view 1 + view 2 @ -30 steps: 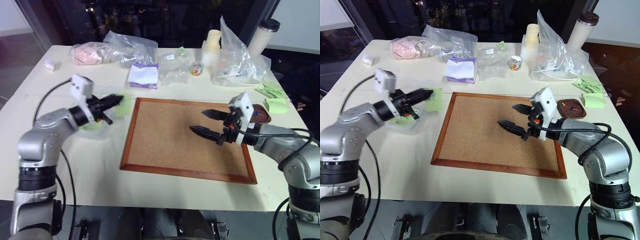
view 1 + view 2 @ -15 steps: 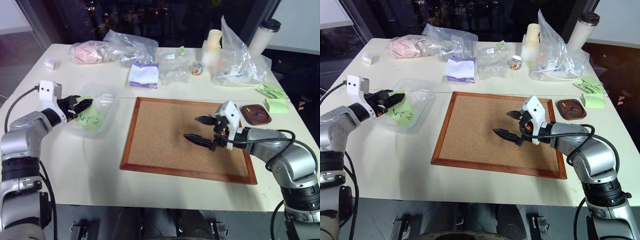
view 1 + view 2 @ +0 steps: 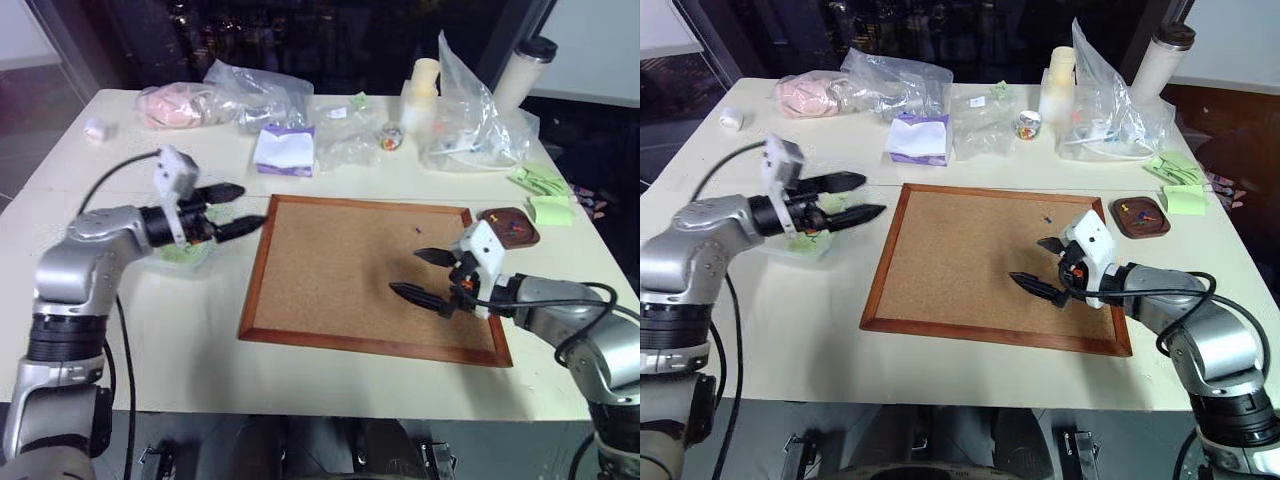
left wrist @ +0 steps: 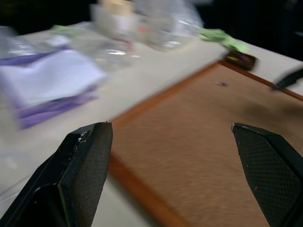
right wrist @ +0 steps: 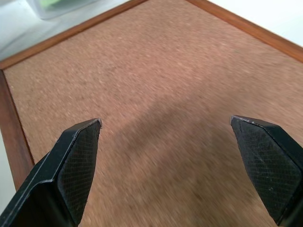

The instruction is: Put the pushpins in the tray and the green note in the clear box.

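My left gripper (image 3: 254, 203) hangs open and empty over the right end of the clear box (image 3: 186, 256), beside the cork board's left corner. A green note (image 3: 178, 253) lies inside that box, mostly hidden by the arm. The small reddish-brown tray (image 3: 1140, 217) sits right of the board with coloured pushpins (image 3: 1138, 211) in it. One tiny purple pushpin (image 3: 1048, 214) rests on the cork. My right gripper (image 3: 404, 271) is open and empty low over the board's right half, well short of the tray.
The wood-framed cork board (image 3: 340, 270) fills the table's middle. Clear plastic bags (image 3: 262, 92), a purple tissue pack (image 3: 286, 150), cups (image 3: 424, 85) and a tumbler (image 3: 524, 70) line the far edge. Green slips (image 3: 545, 195) lie at the far right.
My left gripper carried a green note over the clear box, opened and left it there, then swung back toward the board. The right gripper sank and drew back to the board's right side.
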`<action>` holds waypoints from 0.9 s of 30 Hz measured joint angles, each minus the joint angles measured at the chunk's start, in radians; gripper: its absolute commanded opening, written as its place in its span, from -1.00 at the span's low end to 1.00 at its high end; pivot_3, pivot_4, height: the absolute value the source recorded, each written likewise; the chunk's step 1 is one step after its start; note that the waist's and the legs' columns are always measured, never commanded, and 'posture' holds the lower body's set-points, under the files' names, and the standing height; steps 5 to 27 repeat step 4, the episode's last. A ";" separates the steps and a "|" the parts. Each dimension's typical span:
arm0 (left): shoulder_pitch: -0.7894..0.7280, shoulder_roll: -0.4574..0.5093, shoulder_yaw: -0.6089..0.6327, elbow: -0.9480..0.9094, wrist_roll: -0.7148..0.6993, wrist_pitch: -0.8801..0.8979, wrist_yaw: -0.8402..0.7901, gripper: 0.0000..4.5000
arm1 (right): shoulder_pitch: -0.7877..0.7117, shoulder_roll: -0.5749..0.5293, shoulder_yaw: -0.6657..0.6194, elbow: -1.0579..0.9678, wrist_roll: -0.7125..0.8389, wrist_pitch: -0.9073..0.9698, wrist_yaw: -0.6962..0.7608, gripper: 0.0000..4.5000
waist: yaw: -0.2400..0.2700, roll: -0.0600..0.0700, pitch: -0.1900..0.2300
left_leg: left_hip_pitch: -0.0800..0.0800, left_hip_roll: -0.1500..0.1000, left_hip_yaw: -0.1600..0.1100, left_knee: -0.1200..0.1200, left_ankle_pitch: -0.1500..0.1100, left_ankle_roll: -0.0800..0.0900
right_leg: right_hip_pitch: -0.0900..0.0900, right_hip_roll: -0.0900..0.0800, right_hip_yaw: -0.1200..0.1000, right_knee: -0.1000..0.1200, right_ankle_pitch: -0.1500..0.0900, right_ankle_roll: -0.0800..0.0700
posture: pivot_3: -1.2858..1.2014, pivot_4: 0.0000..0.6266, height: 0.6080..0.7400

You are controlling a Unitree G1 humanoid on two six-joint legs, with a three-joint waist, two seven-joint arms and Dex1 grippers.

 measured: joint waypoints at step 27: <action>0.044 -0.054 -0.116 -0.024 0.048 -0.032 -0.030 0.96 | 0.021 -0.026 -0.053 -0.042 0.021 0.010 0.007 1.00 | 0.002 0.000 0.000 | 0.000 0.000 0.000 0.000 0.000 0.000 | 0.000 0.000 0.000 0.000 0.000 0.000 | 0.03 -0.52 1.00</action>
